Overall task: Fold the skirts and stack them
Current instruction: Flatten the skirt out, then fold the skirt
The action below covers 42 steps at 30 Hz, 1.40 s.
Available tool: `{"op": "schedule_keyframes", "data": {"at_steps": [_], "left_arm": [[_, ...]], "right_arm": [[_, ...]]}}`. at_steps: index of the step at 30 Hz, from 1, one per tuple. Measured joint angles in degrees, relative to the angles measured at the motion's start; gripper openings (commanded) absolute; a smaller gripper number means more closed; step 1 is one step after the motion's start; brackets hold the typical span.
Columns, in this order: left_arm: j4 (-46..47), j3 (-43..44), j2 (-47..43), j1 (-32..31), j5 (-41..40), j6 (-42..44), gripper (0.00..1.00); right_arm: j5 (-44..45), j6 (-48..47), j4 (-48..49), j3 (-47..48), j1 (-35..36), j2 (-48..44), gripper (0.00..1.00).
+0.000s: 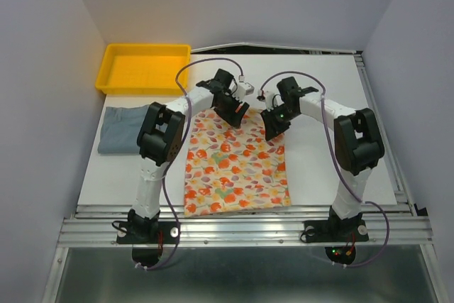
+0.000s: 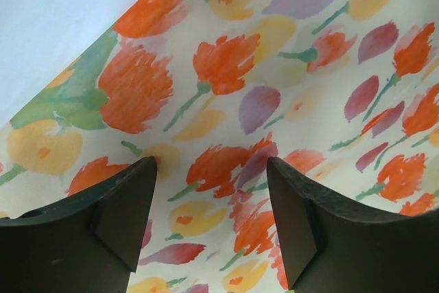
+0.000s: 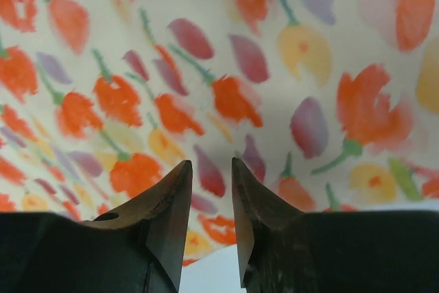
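White tabletop (image 1: 319, 90) carries a cream cloth skirt with orange, red and yellow flowers (image 1: 237, 168), spread flat and unfolded towards the near edge. The left hand (image 1: 230, 113) hovers released, jaws wide, over the middle of its far part. The right hand (image 1: 272, 124), fingers nearly together, grasps nothing over the far right corner. A plain blue-grey denim-like skirt (image 1: 120, 129) lies at the left edge. Folding this one and stacking seem still to do.

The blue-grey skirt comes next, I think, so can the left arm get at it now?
Probably yes: the blue-grey skirt lies bare at the table's left edge, beside the left arm, and the left gripper is open and empty over the floral skirt.
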Motion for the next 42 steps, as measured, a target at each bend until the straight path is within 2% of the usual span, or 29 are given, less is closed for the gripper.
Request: {"op": "schedule_keyframes", "data": {"at_steps": [6, 10, 12, 13, 16, 18, 20, 23, 27, 34, 42], "left_arm": [[-0.1, -5.3, -3.7, -0.6, 4.5, -3.7, 0.85], [-4.4, -4.9, -5.3, -0.2, 5.3, -0.9, 0.92], [-7.3, -2.6, -6.1, 0.6, 5.5, 2.6, 0.95], [-8.7, -1.0, -6.3, 1.1, 5.5, 4.8, 0.97], [-10.7, 4.1, -7.1, 3.3, 5.2, 10.5, 0.96], [-11.1, 7.8, -7.1, 4.6, 4.8, 14.1, 0.91], [-11.9, 11.0, -6.8, 5.9, 4.0, 17.4, 0.87], [-13.7, 16.5, -5.0, 7.6, 3.4, 23.0, 0.82], [-15.4, 22.1, -0.9, 8.3, 3.1, 29.6, 0.79], [-19.3, 22.7, 4.1, 8.2, 3.2, 41.4, 0.76], [-22.1, 23.0, 7.6, 8.1, 3.0, 46.0, 0.75]], "right_arm": [[2.6, -2.1, 4.0, -8.7, -0.2, -1.8, 0.36], [3.7, -4.3, 3.9, -11.0, 0.0, -4.4, 0.44], [4.2, -4.9, 3.4, -10.4, 0.2, -5.1, 0.54], [4.5, -5.2, 3.0, -9.4, 0.2, -5.2, 0.64], [5.4, -5.7, 2.4, -4.2, 0.2, -5.3, 0.71], [6.3, -6.3, 3.0, 0.6, -0.1, -5.4, 0.75], [7.1, -7.5, 3.1, 4.6, -0.5, -5.3, 0.73], [8.1, -10.0, 3.3, 10.6, -2.7, -4.1, 0.65], [9.4, -13.9, 3.2, 17.2, -7.0, 1.7, 0.62], [8.3, -19.1, -2.4, 19.1, -11.1, 10.8, 0.61], [3.5, -22.3, -8.6, 19.2, -11.0, 12.8, 0.58]]}}
